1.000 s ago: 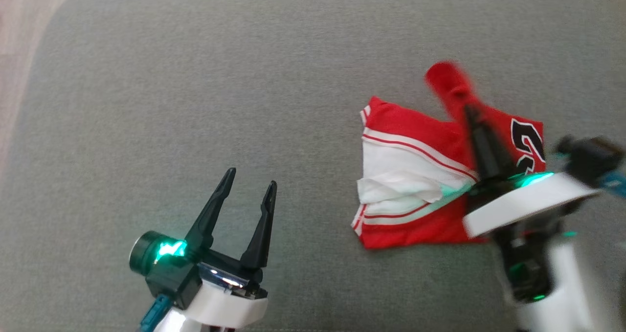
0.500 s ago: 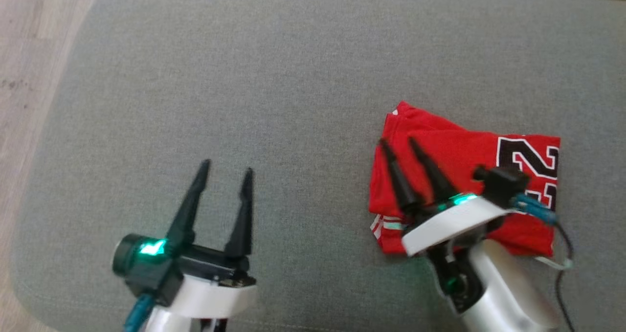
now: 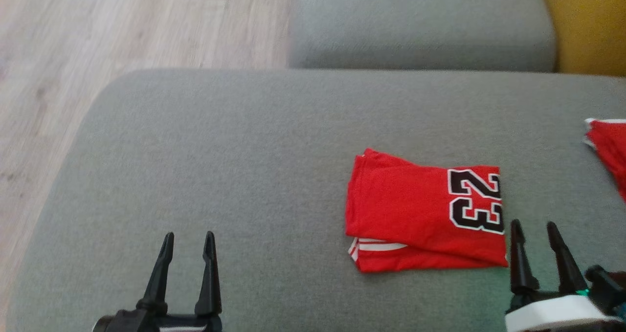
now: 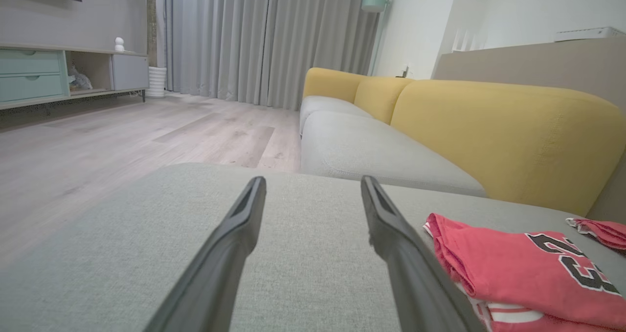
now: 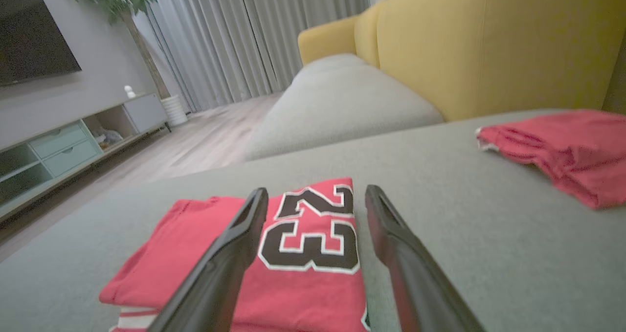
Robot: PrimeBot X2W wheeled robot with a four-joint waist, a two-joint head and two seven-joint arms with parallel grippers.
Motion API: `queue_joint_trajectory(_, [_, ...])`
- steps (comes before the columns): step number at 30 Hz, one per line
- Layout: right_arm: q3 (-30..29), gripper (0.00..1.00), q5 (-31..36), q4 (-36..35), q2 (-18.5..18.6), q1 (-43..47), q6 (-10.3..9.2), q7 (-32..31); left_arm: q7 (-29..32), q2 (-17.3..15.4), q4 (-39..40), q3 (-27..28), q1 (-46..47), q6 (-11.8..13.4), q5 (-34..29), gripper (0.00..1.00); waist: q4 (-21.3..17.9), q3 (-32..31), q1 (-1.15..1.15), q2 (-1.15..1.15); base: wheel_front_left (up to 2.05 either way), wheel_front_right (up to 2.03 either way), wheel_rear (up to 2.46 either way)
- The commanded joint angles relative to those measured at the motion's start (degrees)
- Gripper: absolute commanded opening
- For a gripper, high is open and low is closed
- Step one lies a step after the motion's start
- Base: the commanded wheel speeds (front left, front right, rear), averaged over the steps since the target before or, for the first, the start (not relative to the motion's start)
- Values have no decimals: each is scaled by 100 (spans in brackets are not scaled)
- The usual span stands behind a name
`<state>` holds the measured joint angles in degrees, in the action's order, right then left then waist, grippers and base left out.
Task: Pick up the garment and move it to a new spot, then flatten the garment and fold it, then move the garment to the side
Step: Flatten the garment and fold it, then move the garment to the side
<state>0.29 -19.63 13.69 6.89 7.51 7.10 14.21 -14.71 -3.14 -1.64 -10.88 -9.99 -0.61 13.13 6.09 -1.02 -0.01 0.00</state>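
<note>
Our left gripper (image 3: 190, 235) hangs, jaws apart, over the grey cushion (image 3: 244, 151); to its right the folded garment (image 3: 420, 210) lies flat, and just beside its near right corner our right gripper (image 3: 533, 223) stands spread too. We should pinch every layer together and carry it low

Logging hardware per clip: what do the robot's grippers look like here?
The left gripper and right gripper each have two long black tapering fingers on a dark base. The right one's wrist has a white collar with a small green light.
</note>
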Motion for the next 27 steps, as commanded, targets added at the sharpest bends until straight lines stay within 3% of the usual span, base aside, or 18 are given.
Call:
queue_joint_trajectory(1, [139, 100, 154, -315, -10, -192, 39, 76, -29, 25, 138, 231, 148, -44, 14, 100, -244, -224, 1, 0, 0, 0, 0])
queue_joint_trajectory(10, [58, 100, 1006, -812, -92, 266, 39, 78, -29, 25, -88, 331, -127, -50, -70, 100, -396, -373, 1, 0, 0, 0, 0])
queue_joint_trajectory(27, [344, 100, 1241, -691, -213, 387, 39, 78, -29, 26, -255, 352, -179, -107, -160, 100, -390, -479, 1, 0, 0, 0, 0])
